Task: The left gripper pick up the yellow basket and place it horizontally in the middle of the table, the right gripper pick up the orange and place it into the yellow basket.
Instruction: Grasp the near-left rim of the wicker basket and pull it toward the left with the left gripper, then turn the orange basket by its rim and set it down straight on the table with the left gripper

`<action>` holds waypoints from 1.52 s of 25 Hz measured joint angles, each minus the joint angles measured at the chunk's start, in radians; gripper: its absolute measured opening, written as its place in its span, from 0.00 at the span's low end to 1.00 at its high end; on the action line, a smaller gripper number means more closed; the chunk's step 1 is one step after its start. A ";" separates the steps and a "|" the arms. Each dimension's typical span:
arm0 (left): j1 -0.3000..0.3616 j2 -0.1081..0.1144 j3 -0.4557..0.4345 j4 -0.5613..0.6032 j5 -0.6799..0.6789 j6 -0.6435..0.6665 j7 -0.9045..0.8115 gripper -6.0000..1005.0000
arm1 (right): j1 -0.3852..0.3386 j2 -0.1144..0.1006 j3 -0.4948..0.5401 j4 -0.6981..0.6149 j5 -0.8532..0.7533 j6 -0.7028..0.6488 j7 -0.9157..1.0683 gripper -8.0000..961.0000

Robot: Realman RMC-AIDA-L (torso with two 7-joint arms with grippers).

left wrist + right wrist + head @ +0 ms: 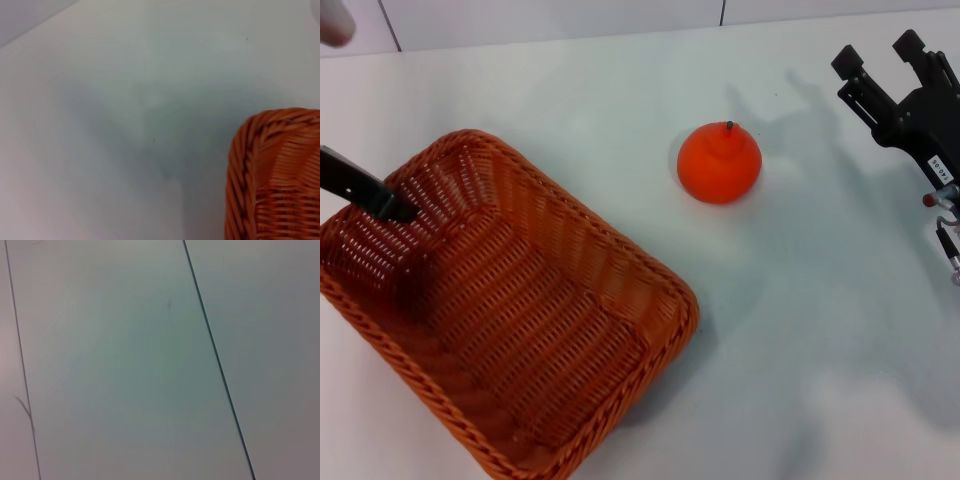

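The yellow basket (510, 320) — a rectangular wicker one, more orange-brown than yellow — sits upright on the white surface (800, 350) toward its left near corner, turned at a slant to the edges, its inside holding no fruit. The left tool (395, 207) comes in from the left edge and reaches over the basket's far-left rim; one black finger (380, 198) lies against the inner side of the woven wall there, and whether the tool is clenched on the rim I cannot tell. The left wrist view shows only a corner of the braided rim (240, 170) against bare surface.

The orange (720, 162) stands on the surface beyond the basket's far-right corner, apart from it, stem up. The right tool (885, 60) hovers near the right edge, well apart from the orange, its two prongs spread and released — nothing between them. The right wrist view shows only pale panels with thin dark seams.
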 joint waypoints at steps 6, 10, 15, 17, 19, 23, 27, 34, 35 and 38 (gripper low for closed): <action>-0.070 0.055 -0.140 -0.116 -0.004 0.044 -0.026 0.25 | 0.005 0.000 -0.005 0.000 0.000 0.003 0.000 0.98; -0.093 0.089 -0.189 -0.191 -0.007 0.061 -0.039 0.24 | 0.008 0.000 -0.006 0.000 0.000 0.007 0.000 0.98; -0.114 0.114 -0.259 -0.215 -0.009 0.106 -0.046 0.20 | 0.011 0.000 -0.005 -0.002 0.000 0.012 0.000 0.98; -0.124 0.124 -0.289 -0.225 -0.016 0.125 -0.048 0.19 | 0.011 -0.001 -0.004 -0.006 0.000 0.012 0.000 0.98; -0.133 0.138 -0.319 -0.244 -0.034 0.146 -0.050 0.18 | 0.011 -0.001 -0.004 -0.007 0.000 0.012 0.000 0.98; -0.132 0.147 -0.379 -0.259 -0.070 0.168 -0.060 0.18 | 0.016 -0.001 -0.002 -0.007 0.001 0.013 0.006 0.98; -0.124 0.147 -0.466 -0.261 -0.086 0.183 -0.064 0.18 | 0.018 -0.002 0.000 -0.008 0.005 0.013 0.035 0.98; -0.101 0.148 -0.513 -0.264 -0.108 0.184 -0.087 0.18 | 0.029 -0.003 0.002 -0.012 0.006 0.011 0.047 0.98; -0.097 0.149 -0.515 -0.264 -0.113 0.183 -0.093 0.18 | 0.031 -0.003 0.002 -0.012 0.006 0.011 0.047 0.98; -0.080 0.149 -0.524 -0.261 -0.127 0.167 -0.115 0.18 | 0.033 -0.003 0.002 -0.012 0.006 0.011 0.047 0.98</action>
